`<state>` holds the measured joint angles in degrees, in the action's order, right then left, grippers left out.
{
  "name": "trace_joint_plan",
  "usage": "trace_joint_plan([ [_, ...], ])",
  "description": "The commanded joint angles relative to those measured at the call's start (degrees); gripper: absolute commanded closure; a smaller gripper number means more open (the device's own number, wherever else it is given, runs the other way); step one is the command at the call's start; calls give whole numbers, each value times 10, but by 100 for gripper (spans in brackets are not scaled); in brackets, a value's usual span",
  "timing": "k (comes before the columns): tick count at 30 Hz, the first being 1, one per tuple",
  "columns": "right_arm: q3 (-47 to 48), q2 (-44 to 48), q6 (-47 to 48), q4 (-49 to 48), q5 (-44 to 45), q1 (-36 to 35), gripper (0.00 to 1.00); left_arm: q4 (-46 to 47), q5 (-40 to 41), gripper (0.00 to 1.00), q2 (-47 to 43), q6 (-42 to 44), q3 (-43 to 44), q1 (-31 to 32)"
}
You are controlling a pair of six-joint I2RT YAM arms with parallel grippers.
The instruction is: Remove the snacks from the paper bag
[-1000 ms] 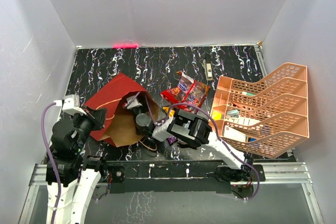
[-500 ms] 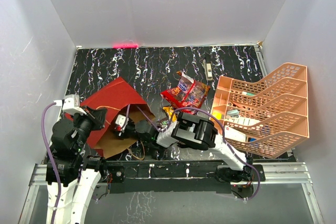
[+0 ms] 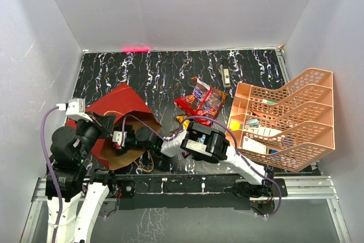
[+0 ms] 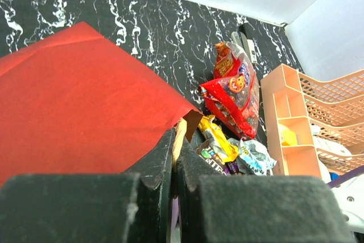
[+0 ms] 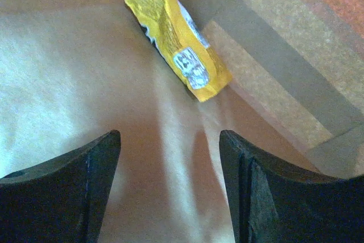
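Observation:
The paper bag [image 3: 116, 103] lies on its side at the left, red outside [image 4: 74, 95], brown inside, with its mouth facing right. My left gripper [image 3: 107, 123] is shut on one of the bag's cord handles; the tan cord shows between its jaws [image 4: 177, 135]. My right gripper [image 3: 122, 139] reaches into the mouth and stands open [image 5: 169, 135] over the kraft floor, holding nothing. A yellow snack packet [image 5: 179, 44] lies a little ahead of it inside the bag. Outside the bag lie red chip bags [image 3: 202, 99] [image 4: 233, 92], a yellow wrapper [image 4: 216, 138] and a brown packet [image 4: 219, 160].
A peach lattice tiered tray [image 3: 284, 118] with boxes stands at the right. A slim pen-like tool [image 3: 225, 72] lies near the back. The bag's other cord handle [image 3: 147, 163] trails by the near edge. White walls enclose the black marbled table [image 3: 165, 72].
My right gripper has moved left, deeper into the bag, and its jaws have opened. The bag has shifted left with my left gripper still on its cord handle.

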<state>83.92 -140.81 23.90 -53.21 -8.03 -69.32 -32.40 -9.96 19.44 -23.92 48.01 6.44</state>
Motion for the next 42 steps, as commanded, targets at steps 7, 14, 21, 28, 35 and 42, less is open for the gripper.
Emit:
trace_joint_plan([
  [7, 39, -23, 420, 26, -1, -2, 26, 22, -29, 100, 9, 14, 12, 7],
  [14, 63, -27, 527, 68, -116, 0, 27, 45, -61, 100, 15, 2, 6, 14],
  [21, 189, -90, 547, 141, -115, -5, 26, 75, -122, 100, 32, -29, 9, 25],
  [28, 315, -160, 538, 177, -122, -1, 28, 80, -163, 100, 37, -34, 10, 44],
  [35, 417, -221, 522, 177, -113, 16, 48, 78, -159, 100, 36, -39, 0, 51],
  [42, 322, -161, 492, 97, -84, 23, 75, 27, -75, 100, 26, -23, 9, 52],
])
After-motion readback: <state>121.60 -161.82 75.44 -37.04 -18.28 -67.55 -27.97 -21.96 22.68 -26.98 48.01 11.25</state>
